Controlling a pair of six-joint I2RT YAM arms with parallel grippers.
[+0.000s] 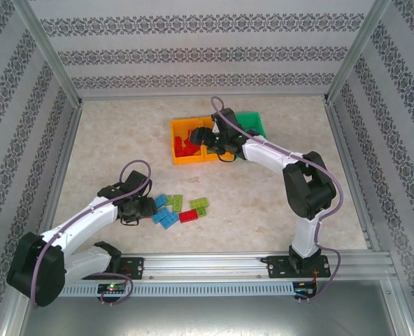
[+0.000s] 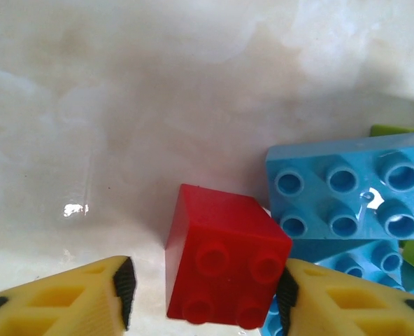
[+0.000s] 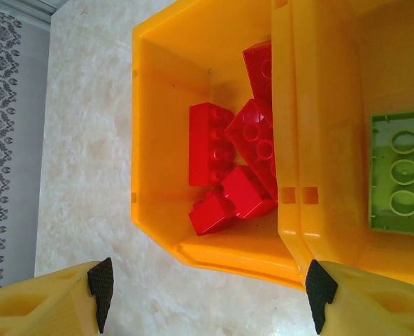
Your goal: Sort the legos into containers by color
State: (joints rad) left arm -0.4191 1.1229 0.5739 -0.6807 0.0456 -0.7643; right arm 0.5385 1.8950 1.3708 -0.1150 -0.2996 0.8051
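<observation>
The left pincer [image 2: 205,288] is standing released around a red brick [image 2: 224,255] on the counter [image 2: 123,105], and a gap is showing on the left side of the brick. Blue bricks [image 2: 347,192] are lying just beside it, on the right. The right pincer [image 3: 210,294] is hanging released over the orange bins [image 3: 158,140]. Red bricks [image 3: 228,154] are lying in one orange bin, and a green brick [image 3: 401,171] is lying in the next one.
</observation>
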